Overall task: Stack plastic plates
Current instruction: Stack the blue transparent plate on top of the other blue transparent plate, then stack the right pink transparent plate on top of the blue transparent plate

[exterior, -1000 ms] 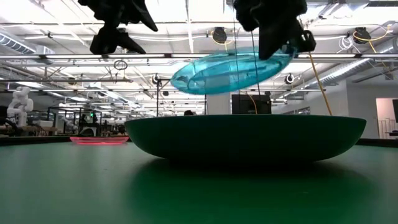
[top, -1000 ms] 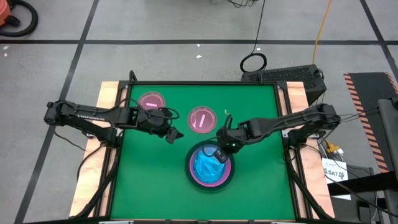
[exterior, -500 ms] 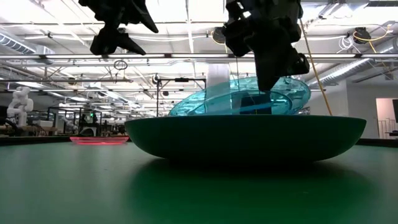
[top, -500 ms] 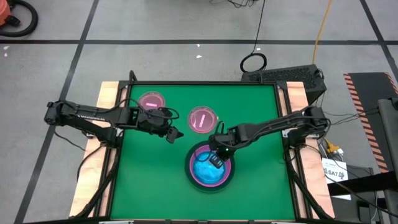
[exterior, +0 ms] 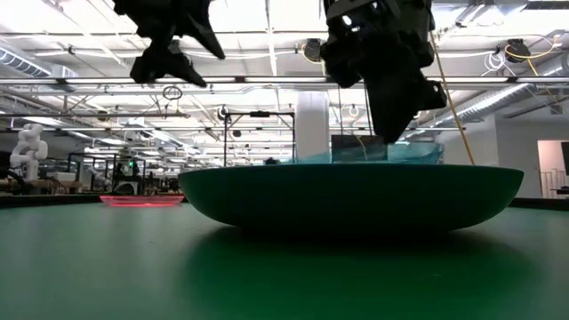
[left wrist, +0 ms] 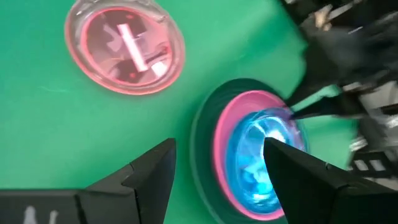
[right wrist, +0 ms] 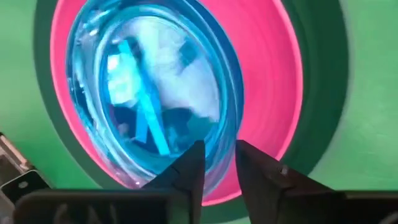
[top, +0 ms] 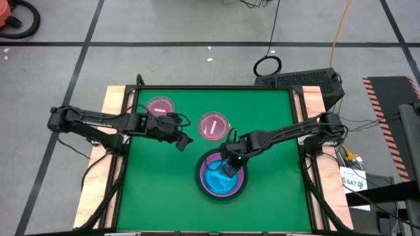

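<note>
A stack stands near the table's middle: a large dark green plate (top: 222, 198) (exterior: 356, 196) holds the solid hot pink plate (top: 204, 184) (right wrist: 273, 93), and a translucent cyan plate (top: 216, 179) (right wrist: 149, 87) lies in that. My right gripper (top: 228, 165) (right wrist: 221, 168) (exterior: 391, 133) is at the cyan plate's far right rim, letting go of it. My left gripper (top: 182, 141) (left wrist: 217, 180) hovers open to the left of the stack, above the table. Two small translucent pink plates (top: 159, 106) (top: 214, 125) rest flat on the green mat farther back. My right gripper is letting go of the cyan plate's rim (right wrist: 219, 146) on its far right side, one finger over the plate's inside and one over its outside. The fingers point down from above, slanting in from the right. The plate lies about level inside the pink plate.
Green mat (top: 269, 118) lies bare to the right of and in front of the stack. The nearer small pink plate (left wrist: 124, 53) sits just beyond the stack. Wooden borders (top: 111, 98) frame the table's left and right sides.
My right gripper has moved down. It has carried the cyan plate from a tilted position in the air down into the pink plate, where it now lies level. The left arm has kept still.
</note>
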`<state>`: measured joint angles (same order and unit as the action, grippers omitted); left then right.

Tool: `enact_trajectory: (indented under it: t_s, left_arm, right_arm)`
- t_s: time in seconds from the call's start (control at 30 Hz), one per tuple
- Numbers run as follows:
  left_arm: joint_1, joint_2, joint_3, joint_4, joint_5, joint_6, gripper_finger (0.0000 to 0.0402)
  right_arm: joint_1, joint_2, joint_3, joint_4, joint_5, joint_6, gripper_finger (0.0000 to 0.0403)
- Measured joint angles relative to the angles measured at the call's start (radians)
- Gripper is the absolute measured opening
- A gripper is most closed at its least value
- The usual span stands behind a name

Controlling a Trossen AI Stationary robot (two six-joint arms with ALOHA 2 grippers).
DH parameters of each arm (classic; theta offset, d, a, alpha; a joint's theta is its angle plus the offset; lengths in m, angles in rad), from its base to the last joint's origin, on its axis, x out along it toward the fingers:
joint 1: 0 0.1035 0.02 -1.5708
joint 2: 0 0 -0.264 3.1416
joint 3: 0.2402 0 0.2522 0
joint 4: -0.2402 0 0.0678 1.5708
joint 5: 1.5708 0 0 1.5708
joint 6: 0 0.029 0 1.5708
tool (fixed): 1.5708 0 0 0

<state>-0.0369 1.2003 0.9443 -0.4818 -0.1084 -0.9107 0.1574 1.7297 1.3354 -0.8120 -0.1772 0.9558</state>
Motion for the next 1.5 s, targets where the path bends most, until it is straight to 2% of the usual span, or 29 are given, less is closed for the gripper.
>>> enact_trajectory:
  t_s: [0.17, 0.3, 0.47, 0.63, 0.8, 0.9, 0.97, 1.07, 1.33, 1.5]
  left_arm:
    - [0.025, 0.054, 0.000, -0.011, 0.008, 0.025, 0.0248]
    - [0.046, 0.109, 0.000, 0.019, 0.055, 0.034, 0.0248]
    - [0.076, 0.157, 0.000, 0.036, 0.082, 0.028, 0.0248]
    - [0.154, 0.192, 0.000, 0.039, 0.083, -0.014, 0.0248]
    - [0.271, 0.235, 0.000, 0.042, 0.114, -0.017, 0.0248]
    - [0.344, 0.278, 0.000, 0.063, 0.173, -0.034, 0.0248]
    - [0.380, 0.307, 0.000, 0.092, 0.204, -0.043, 0.0248]
    - [0.412, 0.330, 0.000, 0.119, 0.211, -0.064, 0.0248]
    - [0.436, 0.368, 0.000, 0.178, 0.193, -0.103, 0.0248]
    - [0.436, 0.420, 0.000, 0.212, 0.178, -0.104, 0.0248]
  right_arm:
    - [0.000, -0.056, 0.000, -0.019, 0.027, 0.019, 0.0111]
    - [-0.001, -0.115, 0.000, -0.028, 0.050, 0.019, 0.0120]
    - [-0.006, -0.200, 0.000, -0.041, 0.099, -0.047, 0.0121]
    - [-0.014, -0.295, 0.000, -0.105, 0.143, -0.144, 0.0120]
    - [-0.014, -0.394, 0.000, -0.188, 0.292, -0.259, 0.0120]
    - [-0.022, -0.442, 0.000, -0.233, 0.395, -0.315, 0.0120]
    - [-0.039, -0.471, 0.000, -0.255, 0.424, -0.365, 0.0120]
    - [-0.078, -0.503, 0.000, -0.255, 0.388, -0.457, 0.0120]
    - [-0.200, -0.555, 0.000, -0.263, 0.148, -0.666, 0.0105]
    - [-0.260, -0.579, 0.000, -0.282, 0.123, -0.746, 0.0089]
